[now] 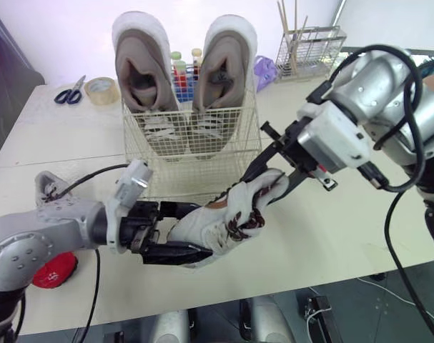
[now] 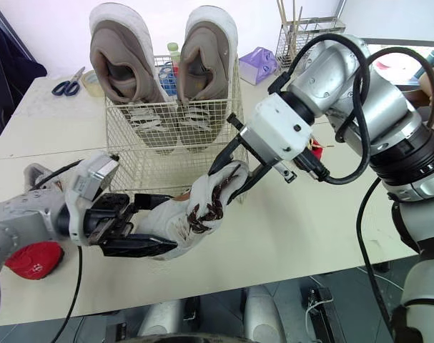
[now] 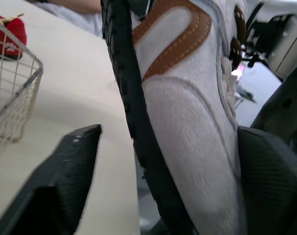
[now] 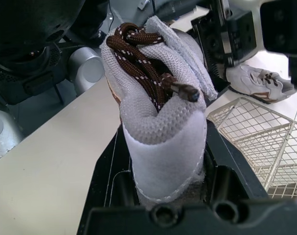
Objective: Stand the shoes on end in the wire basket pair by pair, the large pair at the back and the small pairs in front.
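Two large shoes [image 1: 141, 71], two small white shoes [image 1: 224, 218], two red shoes [image 1: 56, 270], one wire basket [image 1: 195, 171].

The front half of the wire basket [image 1: 202, 171] is open from above. Its back is filled by the large pair [image 1: 141, 71], which rises well over the rim. Just before the basket's front wall the way is barred: the white shoe [image 1: 227, 218] hangs there aslant, with the left end effector [image 1: 199, 230] loosely about its toe and the right end effector [image 1: 263, 187] clamped on its heel. To the basket's right a red shoe sits on the table [image 1: 331, 236], partly hidden by the right arm. To its left sit a pale small shoe [image 1: 48, 184] and, nearer the table's front edge, a red shoe [image 1: 53, 270]. A tube rack [image 1: 182, 71] stands close behind the basket.
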`<state>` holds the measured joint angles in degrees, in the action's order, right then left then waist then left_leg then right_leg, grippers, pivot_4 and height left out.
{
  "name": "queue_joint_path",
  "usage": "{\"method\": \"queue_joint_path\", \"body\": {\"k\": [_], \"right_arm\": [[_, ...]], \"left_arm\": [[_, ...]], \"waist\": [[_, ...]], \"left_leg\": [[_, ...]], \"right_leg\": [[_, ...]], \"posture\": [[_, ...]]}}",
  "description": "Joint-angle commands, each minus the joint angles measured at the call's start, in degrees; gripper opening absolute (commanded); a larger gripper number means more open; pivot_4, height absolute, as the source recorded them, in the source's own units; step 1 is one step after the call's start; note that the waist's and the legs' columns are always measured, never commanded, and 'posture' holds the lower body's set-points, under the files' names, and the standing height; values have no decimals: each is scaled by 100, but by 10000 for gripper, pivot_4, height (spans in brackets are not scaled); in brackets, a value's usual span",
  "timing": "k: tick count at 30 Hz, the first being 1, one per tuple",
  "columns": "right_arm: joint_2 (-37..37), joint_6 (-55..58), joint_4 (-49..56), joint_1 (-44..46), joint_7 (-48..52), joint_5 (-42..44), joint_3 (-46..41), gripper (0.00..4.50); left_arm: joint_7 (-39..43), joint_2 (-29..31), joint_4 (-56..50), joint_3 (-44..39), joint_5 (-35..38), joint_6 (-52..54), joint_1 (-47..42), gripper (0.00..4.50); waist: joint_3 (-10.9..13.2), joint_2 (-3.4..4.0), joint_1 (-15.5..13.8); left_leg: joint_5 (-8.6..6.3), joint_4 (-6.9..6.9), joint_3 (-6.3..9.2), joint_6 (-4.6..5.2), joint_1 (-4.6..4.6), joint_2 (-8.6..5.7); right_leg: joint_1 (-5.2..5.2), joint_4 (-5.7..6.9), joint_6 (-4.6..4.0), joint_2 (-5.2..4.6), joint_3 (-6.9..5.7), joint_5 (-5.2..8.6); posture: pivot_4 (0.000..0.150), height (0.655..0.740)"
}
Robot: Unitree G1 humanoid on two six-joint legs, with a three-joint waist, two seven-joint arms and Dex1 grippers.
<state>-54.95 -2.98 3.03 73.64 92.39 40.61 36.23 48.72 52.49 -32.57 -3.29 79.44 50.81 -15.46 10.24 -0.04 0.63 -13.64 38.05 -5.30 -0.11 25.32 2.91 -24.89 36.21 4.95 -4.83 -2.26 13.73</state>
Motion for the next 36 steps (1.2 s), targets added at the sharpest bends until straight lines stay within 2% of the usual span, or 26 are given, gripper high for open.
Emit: {"method": "queue_joint_path", "body": {"k": [1, 4, 5, 8, 11, 15, 17, 21, 23, 28, 31, 36], "right_arm": [[4, 46, 175, 122, 11, 111, -313, 11116], [60, 177, 172, 54, 11, 80, -463, 11116], [121, 240, 142, 19, 11, 48, -567, 11116], [324, 594, -12, -109, -43, -182, -1030, 23424], [-7, 1588, -136, -357, -614, -407, -1490, 38540], [-490, 3381, -45, -967, -1441, 105, -2354, 38540], [-452, 4343, 91, -1501, -1993, 929, -3068, 38540], [325, 5788, 651, -2913, -3750, 3498, -4360, 38540], [875, 5927, 1000, -3446, -4734, 4282, -4506, 38540], [1956, 5845, 1526, -3713, -6387, 5139, -4273, 38540], [2266, 5838, 1614, -3659, -6835, 5358, -4186, 38540], [2394, 5900, 1629, -3521, -6943, 5519, -4135, 38540]], "left_arm": [[12, -92, 97, -121, 39, 38, -80, 22705], [41, -191, 42, -188, -85, -43, 22, 9923], [8, -232, 0, -209, -99, -68, 77, 9923], [-208, -388, -154, -378, -18, -156, 334, 9436], [-483, -567, -343, -732, 92, -293, 850, 9436], [-965, -861, -467, -1166, 434, -528, 1340, 9436], [-1313, -1090, -529, -1324, 657, -710, 1452, 9436], [-2049, -1566, -679, -1436, 1087, -1132, 1431, 9436], [-2313, -1756, -687, -1367, 1169, -1276, 1309, 9436], [-2506, -1963, -616, -1147, 1152, -1348, 1060, 9436], [-2490, -1976, -562, -1107, 1108, -1349, 1013, 9436], [-2479, -2002, -520, -1068, 1030, -1357, 1007, 9436]], "waist": [[0, 0, 2], [0, 0, 3], [0, 0, 2], [0, 0, 3], [-1, -2, -6], [-2, -4, -67], [-2, -4, -72], [-10, -16, -100], [-12, -18, -101], [-12, -17, -111], [-12, -18, -131], [-13, -19, -124]], "left_leg": [[0, 0, 0, 0, 0, 0], [0, 0, 3, 0, 0, 0], [0, 0, 3, 1, 0, 0], [0, 1, 4, 1, -1, 0], [0, 2, 12, 1, -1, 1], [0, 5, 28, 1, 0, -9], [-1, 8, 26, 3, -1, -8], [-1, 8, 40, 4, -11, 1], [-1, 7, 44, 5, -21, 2], [1, 13, 40, 8, -23, -10], [1, 13, 42, 8, -23, -9], [1, 15, 41, 8, -21, -9]], "right_leg": [[0, 0, 0, 0, 0, 0], [0, 2, 0, 1, 0, 0], [0, 2, 1, 1, 0, 0], [2, 2, 1, 0, 0, -1], [3, 3, 1, -2, 0, -1], [8, 0, -4, -22, -5, 1], [9, -1, -6, -30, -4, 1], [28, -2, -9, -27, -5, -1], [42, -1, -8, -22, -6, -2], [41, 5, -5, -10, -4, -3], [44, 4, -3, -4, -4, -4], [45, 3, -4, -2, -4, -3]], "posture": [[1500, 7400], [1500, 7400], [1500, 7400], [1500, 7400], [1500, 7400], [1500, 7400], [1500, 7400], [1500, 7400], [1500, 7400], [1500, 7400], [1500, 7400], [1500, 7400]]}}
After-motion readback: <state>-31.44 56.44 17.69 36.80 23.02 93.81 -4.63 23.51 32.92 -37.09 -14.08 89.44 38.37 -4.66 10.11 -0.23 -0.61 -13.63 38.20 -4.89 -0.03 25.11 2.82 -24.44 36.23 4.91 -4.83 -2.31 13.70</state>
